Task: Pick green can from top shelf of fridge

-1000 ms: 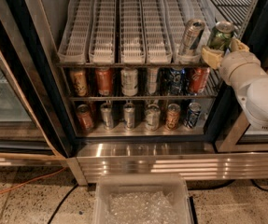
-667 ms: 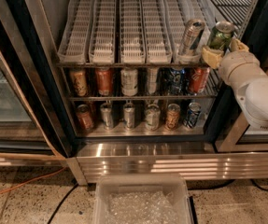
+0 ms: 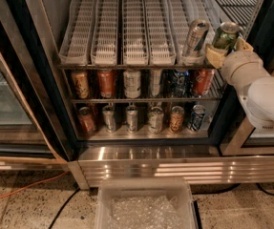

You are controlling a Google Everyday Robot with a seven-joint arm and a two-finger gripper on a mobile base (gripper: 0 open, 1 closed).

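The green can (image 3: 225, 34) is at the right end of the top shelf (image 3: 127, 30), a rack of white slotted lanes in the fridge (image 3: 146, 151). It is tilted slightly, with its silver top rim up. My gripper (image 3: 228, 49) comes in from the right on a white arm. Its pale yellowish fingers (image 3: 215, 57) sit on either side of the can's lower body, open. A silver-grey can (image 3: 195, 37) leans in the lane just left of the green can.
Two lower wire shelves hold several cans (image 3: 131, 82). The black door frame (image 3: 270, 18) stands close behind the arm on the right. A clear plastic bin (image 3: 146, 206) sits on the floor below the fridge. An orange cable (image 3: 17, 190) crosses the floor at left.
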